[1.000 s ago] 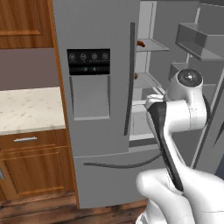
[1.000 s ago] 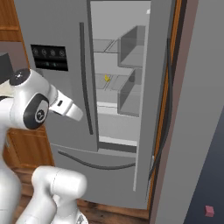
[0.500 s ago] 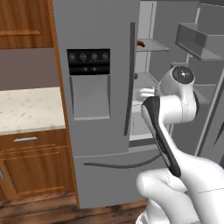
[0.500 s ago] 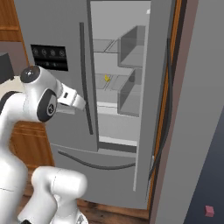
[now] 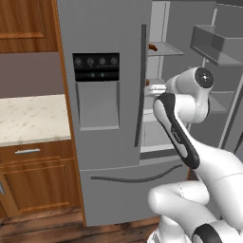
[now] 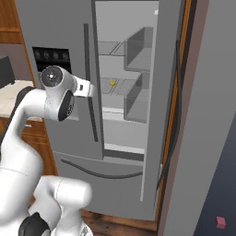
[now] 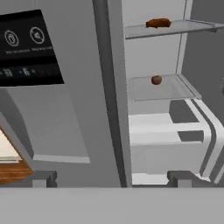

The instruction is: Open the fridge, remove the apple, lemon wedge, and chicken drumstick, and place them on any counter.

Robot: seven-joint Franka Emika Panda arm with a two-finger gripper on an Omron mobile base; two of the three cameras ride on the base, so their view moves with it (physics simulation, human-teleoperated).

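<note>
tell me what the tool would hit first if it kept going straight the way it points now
Probably the inner edge of the fridge's closed left door, which stands dead centre ahead of the open tool. Slightly to the right, it would pass into the open compartment toward the apple. Depth is unclear.

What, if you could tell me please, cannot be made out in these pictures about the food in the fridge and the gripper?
- Gripper: hand view shows the finger tips wide apart; in both base views the arm's own body covers the jaws.
- Chicken drumstick: left base view shows just its end past the closed left door's edge.
- Apple: small and blurred; whether it has a stem is unclear.
- Lemon wedge: a tiny yellow speck, shape unreadable.
- Fridge: top cropped.
</note>
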